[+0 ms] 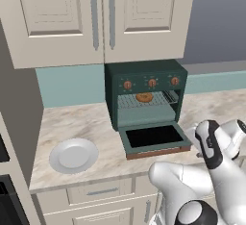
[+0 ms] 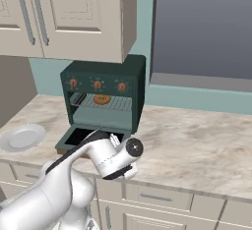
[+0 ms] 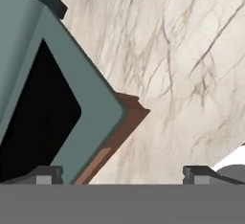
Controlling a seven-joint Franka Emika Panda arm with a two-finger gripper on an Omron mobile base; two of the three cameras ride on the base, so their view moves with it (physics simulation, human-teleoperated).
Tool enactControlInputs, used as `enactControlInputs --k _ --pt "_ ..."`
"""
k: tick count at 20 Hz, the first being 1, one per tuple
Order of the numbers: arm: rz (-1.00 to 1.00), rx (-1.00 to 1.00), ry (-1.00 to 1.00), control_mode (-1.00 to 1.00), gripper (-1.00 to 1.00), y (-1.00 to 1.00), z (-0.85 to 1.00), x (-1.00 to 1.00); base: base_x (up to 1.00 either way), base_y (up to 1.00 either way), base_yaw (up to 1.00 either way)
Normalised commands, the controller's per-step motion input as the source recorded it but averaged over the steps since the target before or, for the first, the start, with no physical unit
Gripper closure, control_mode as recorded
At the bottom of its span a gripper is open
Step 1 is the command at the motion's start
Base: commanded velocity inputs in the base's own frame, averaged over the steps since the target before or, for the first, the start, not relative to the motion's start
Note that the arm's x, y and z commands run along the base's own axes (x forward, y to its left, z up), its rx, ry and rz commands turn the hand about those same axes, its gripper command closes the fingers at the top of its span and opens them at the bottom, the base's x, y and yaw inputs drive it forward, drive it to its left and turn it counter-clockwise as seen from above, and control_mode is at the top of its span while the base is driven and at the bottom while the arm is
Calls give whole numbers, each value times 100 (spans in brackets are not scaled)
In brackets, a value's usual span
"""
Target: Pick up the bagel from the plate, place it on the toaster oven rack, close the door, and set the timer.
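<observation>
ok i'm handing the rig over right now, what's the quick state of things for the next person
Gripper: open, holding nothing, low over the front corner of the door.
Bagel: on the toaster oven rack, inside the oven.
Plate: bare, on the counter left of the oven.
Door: folded down flat, open.
Done: bagel moved to the rack.
Left: close the door, set the timer.
</observation>
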Motion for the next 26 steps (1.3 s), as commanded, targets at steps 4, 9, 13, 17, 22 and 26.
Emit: enactControlInputs --k 4,9,13,17,22,26 --pt "-14 0 0 -100 -100 0 -11 33 0 0 0" --pt "-13 0 0 -100 -100 0 -5 37 0 0 0" --pt "-11 0 0 -100 -100 1 -13 15 0 0 0" --pt "-5 2 0 -100 -100 13 -15 -1 0 0 0" --pt "-2 2 0 -100 -100 26 -5 -1 0 0 0" --pt "-1 1 0 -100 -100 28 -5 1 0 0 0"
